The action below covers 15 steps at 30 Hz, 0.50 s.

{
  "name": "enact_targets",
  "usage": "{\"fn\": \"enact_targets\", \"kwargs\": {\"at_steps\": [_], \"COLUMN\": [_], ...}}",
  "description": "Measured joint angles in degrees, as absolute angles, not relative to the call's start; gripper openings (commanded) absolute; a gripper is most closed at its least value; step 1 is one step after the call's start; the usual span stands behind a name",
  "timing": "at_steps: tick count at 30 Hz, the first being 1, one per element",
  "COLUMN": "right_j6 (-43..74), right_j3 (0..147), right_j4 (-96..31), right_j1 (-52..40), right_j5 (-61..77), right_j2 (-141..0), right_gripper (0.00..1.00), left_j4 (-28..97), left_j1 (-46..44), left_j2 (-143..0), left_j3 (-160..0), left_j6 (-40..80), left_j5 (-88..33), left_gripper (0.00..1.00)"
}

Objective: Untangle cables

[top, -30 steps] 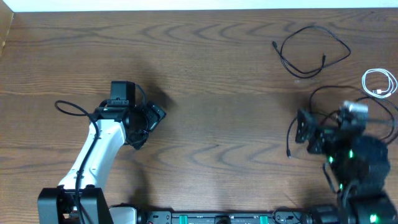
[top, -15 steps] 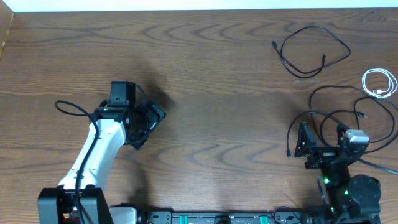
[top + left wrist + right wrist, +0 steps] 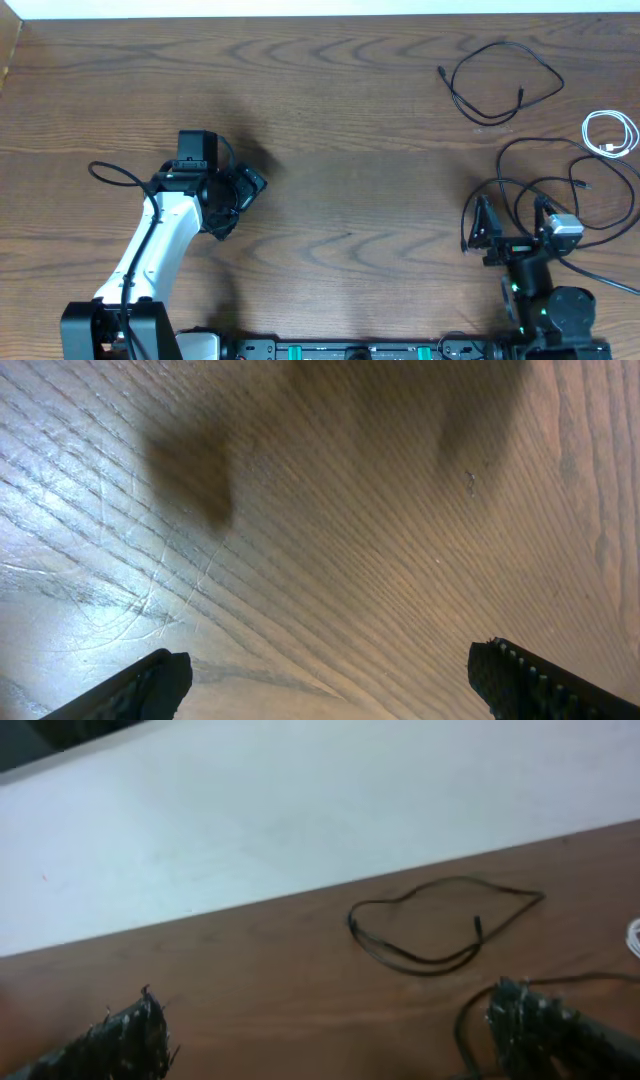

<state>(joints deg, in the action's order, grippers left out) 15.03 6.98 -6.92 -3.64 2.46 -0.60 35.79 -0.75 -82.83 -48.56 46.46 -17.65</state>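
Hovering over bare wood table (image 3: 330,480), left gripper (image 3: 330,665) has fingers spread wide, nothing btwn them. Right gripper (image 3: 513,222) is likewise spread wide & empty, at table's right side near front edge. First black cable (image 3: 521,96) lies looped far right, apart from others; white cable (image 3: 608,148) coiled at right edge; second black cable (image 3: 581,183) sprawls around right gripper, contact can't tell

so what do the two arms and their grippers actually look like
The left arm has a white link with a black cable along it, then a black wrist and camera box. The right arm is all black, with green lights and a grey block. The left gripper and right gripper have black fingers with rough pads.
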Motion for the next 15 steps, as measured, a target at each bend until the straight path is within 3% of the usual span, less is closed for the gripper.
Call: {"fn": "enact_targets", "kwargs": {"at_steps": [3, 15], "right_j6": [15.2, 12.4], "right_j3": [2.4, 0.4], "right_j4": [-1.6, -4.1], "right_j1": [-3.6, -3.4], "right_j5": [2.9, 1.5], "right_j2": [-0.6, -0.6], "right_gripper": [0.99, 0.99], "left_j4": [35.8, 35.8], "left_j1": [-0.8, -0.8], "left_j2": [-82.8, -82.8], "left_j3": [-48.6, -48.6], "left_j6": [46.5, 46.5], "left_j5": [-17.6, -17.6], "left_gripper": [0.93, 0.94]}}
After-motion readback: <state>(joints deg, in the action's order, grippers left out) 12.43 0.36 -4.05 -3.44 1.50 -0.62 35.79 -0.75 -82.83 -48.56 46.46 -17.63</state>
